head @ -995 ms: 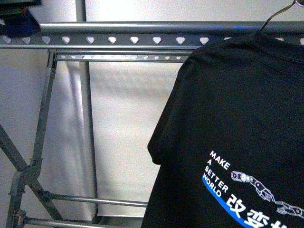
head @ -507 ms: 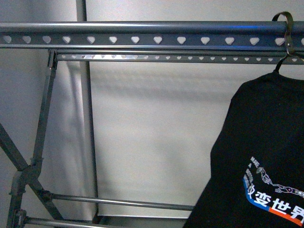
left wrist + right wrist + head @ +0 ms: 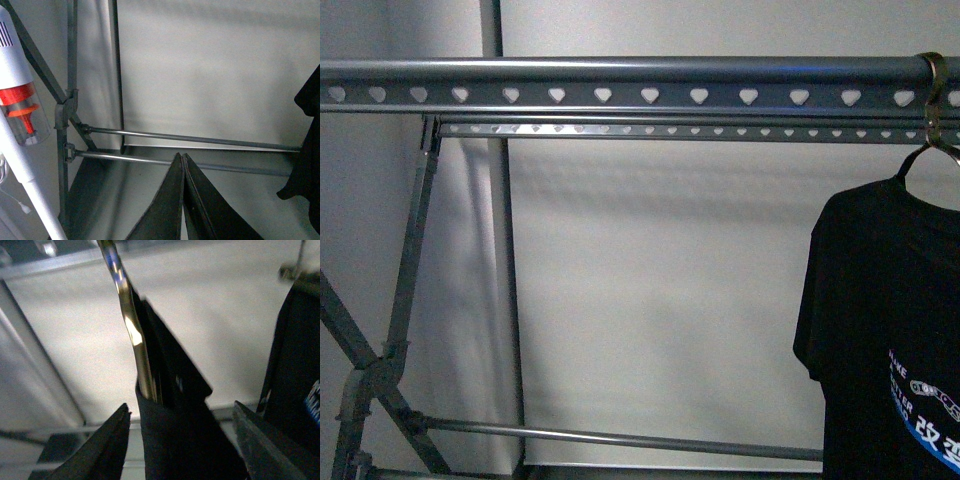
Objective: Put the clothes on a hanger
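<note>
At right edge of front view: black T-shirt [image 3: 890, 330] hung from clothes rack [image 3: 620, 80] top bar. Soft, light, limp; likely best held at stiff shoulder. Right claw [image 3: 182, 437] spread around shoulder; left claw [image 3: 183, 200] closed, empty.

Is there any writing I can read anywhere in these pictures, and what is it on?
Black T-shirt, front view: small white vertical print, too small to read here; below it one white Chinese character, "改", with the next cut off by the picture edge.
Grey rack: only heart-shaped holes, no text.
White vacuum, left wrist view: no readable label.
Right wrist view: shirt print blurred, unreadable.
</note>
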Robot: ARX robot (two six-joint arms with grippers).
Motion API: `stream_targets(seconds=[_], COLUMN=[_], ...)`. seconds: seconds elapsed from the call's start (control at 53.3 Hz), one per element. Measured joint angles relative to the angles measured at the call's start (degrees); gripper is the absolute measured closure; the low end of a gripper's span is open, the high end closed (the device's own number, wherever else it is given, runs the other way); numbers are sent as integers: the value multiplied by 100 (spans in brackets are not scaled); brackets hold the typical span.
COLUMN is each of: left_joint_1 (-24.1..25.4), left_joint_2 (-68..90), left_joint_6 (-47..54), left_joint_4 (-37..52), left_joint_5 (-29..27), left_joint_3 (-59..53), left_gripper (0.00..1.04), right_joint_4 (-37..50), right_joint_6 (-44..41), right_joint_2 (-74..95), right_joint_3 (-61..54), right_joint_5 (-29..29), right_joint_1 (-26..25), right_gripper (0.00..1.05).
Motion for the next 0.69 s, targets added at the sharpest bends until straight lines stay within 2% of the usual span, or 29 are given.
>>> stream_targets(seconds=[0.056,0.075,0.15,0.225,0.263,0.338,0.619,0.694], left_joint_1=[0,0,0,0,0,0,0,0], left_joint_2=[-275,-306,-542,-732,-841,-1064,-1646,-1843], left_joint_6=[2,2,4,2,2,4,20,20], left_joint_4=[-142,-160,-304,-426,-518,-656,-911,-1123], left_joint_5=[7,7,-7,-9,-9,-4,-15,-9], left_joint_3=[-127,-140,-232,-299,-341,-393,-579,-579], left_gripper=[101,101,101,101,101,101,101,101], right_joint_4=[-201,-297,-2065,-3318,-3606,-3672,-3556,-3545], right_joint_6=[-114,-144,-463,-647,-710,-752,-796,-813], right_joint_2=[-1453,-1620,-3036,-4319,-4861,-5274,-5641,-5692], right_joint_3=[-813,-887,-1274,-1928,-2302,-2686,-3088,-3198], right_joint_5=[44,94,1034,1386,1429,1582,1563,1565], right_joint_1=[136,173,835,1405,1517,1545,1567,1567], right_gripper=[9,8,20,32,39,52,102,102])
